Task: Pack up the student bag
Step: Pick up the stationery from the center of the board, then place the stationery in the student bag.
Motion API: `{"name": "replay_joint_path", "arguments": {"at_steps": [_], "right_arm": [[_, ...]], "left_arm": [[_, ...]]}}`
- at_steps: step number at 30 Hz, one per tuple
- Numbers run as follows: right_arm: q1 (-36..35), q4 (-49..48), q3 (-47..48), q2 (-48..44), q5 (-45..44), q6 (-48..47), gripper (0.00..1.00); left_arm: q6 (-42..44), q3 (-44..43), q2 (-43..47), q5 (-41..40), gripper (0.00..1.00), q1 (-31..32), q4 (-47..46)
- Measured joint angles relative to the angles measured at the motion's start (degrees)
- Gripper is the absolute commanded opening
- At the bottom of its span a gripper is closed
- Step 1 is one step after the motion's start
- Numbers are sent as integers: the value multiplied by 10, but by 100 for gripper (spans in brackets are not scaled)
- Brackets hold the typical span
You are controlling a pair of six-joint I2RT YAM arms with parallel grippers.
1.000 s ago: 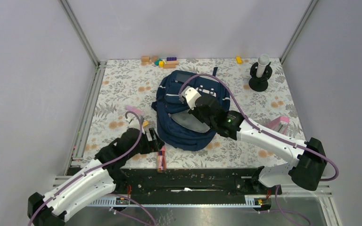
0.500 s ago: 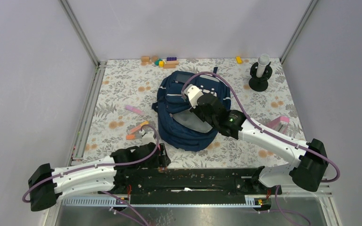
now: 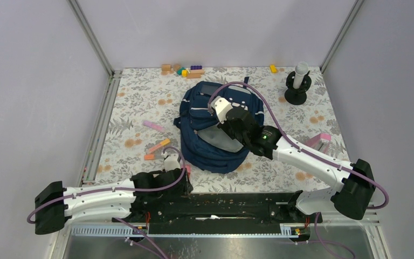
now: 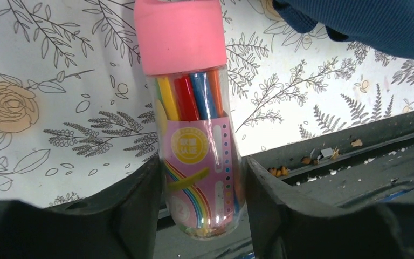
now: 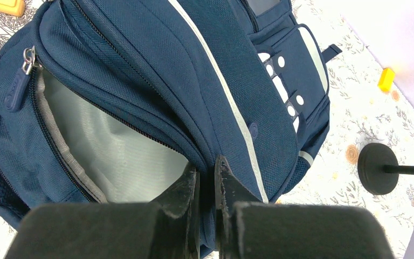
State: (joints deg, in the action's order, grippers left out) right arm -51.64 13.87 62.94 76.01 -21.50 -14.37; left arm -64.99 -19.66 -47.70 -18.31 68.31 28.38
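Observation:
The navy student bag (image 3: 197, 108) lies mid-table, its main compartment pulled open on grey lining (image 5: 118, 156). My right gripper (image 3: 232, 127) is shut on the fabric edge of that opening (image 5: 206, 164) and holds it up; the bag fills the right wrist view (image 5: 140, 59). A clear tube of coloured markers with a pink cap (image 4: 194, 124) lies at the table's front edge, just in front of the bag. My left gripper (image 4: 199, 167) is low over it (image 3: 180, 181), with both fingers against the tube's sides.
Loose pink (image 3: 152, 124) and orange (image 3: 160, 144) markers lie left of the bag. Toy blocks (image 3: 186, 70) and a yellow block (image 3: 273, 68) sit at the back. A black stand with a white cylinder (image 3: 297, 86) is back right. A pink item (image 3: 319, 141) lies right. The black rail (image 3: 226, 202) runs along the front.
My left arm has moved down and frontward, from beside the bag to the marker tube at the front edge, and its fingers now sit around it. The right gripper has barely moved.

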Motion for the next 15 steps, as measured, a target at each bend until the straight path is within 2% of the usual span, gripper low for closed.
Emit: {"name": "replay_joint_path", "arguments": {"at_steps": [8, 15], "right_arm": [[1, 0, 0, -1, 0, 1, 0], [2, 0, 0, -3, 1, 1, 0]], "left_arm": [[87, -61, 36, 0, 2, 3, 66], [198, -204, 35, 57, 3, 3, 91]]}}
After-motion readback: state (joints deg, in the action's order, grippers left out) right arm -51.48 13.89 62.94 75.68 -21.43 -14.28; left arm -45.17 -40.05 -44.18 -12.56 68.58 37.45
